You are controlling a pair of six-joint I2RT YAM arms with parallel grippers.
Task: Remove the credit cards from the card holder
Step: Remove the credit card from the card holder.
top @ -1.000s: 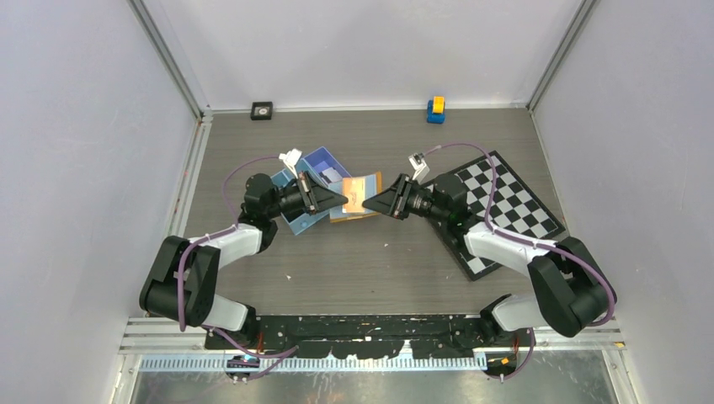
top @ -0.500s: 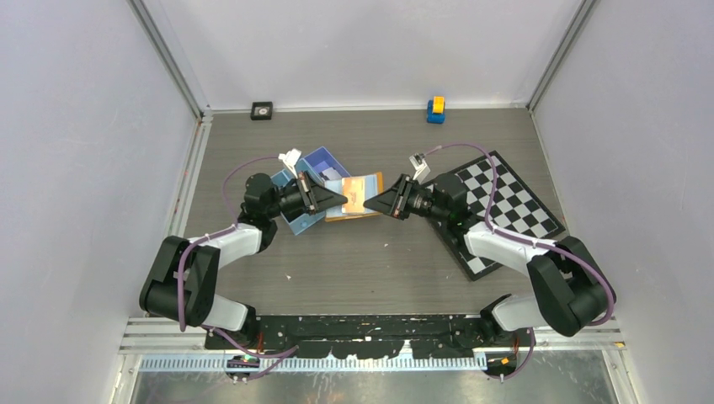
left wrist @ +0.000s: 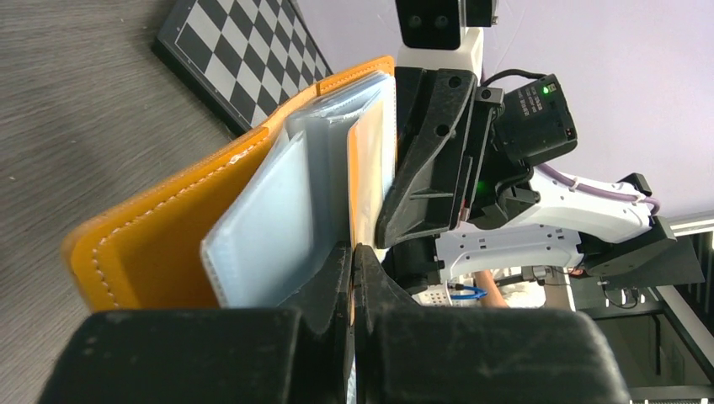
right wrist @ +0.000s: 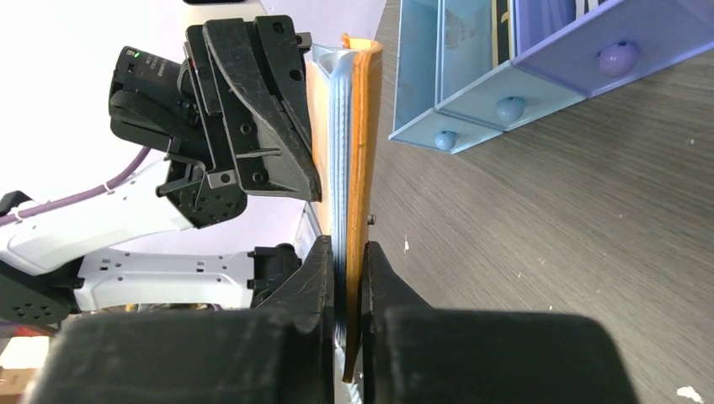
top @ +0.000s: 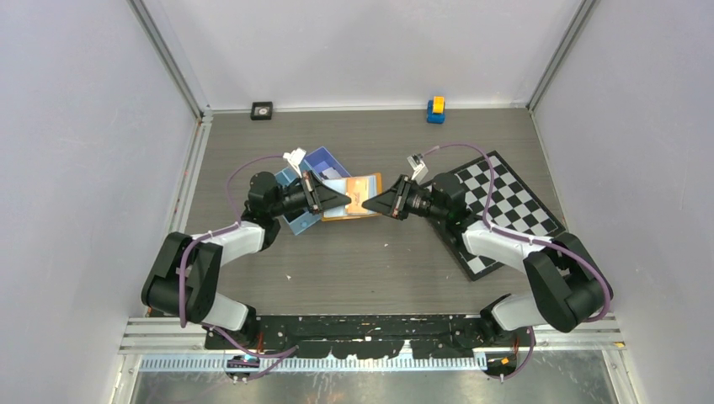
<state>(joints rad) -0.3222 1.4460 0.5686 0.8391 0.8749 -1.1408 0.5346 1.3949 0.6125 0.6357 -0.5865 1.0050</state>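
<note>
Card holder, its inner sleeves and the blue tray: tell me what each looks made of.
The card holder looks like orange leather or an imitation, matte, with pale stitching along its edge; the look leaves open which of the two it is. The sleeves look like thin milky plastic, slightly glossy, with ribbed sealed edges. The tray looks like hard opaque blue plastic, smooth, with moulded round knobs.

This is a robotics lab test cell. A left arm (top: 210,252) and a right arm (top: 514,244) are bolted to a black rail (top: 370,324) at the near edge of a grey wood-look table (top: 370,261). Plain pale panels (top: 84,126) in aluminium framing (top: 168,59) enclose it. A chessboard (top: 514,202) prop lies at the right.
</note>
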